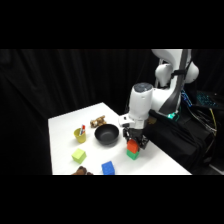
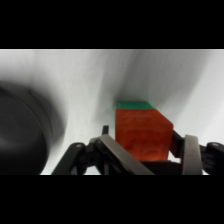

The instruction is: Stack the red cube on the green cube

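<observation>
While my jaws open around the red cube resting on the green cube, I judge stacking nearly done; next, lift straight.

Four cubes on surface: one red cube, one green cube, one lime cube, one blue cube. One black bowl. One yellow cup. One brown item near far edge, kind unclear. One dark item at near edge, cut off. One arm, one claw.
</observation>
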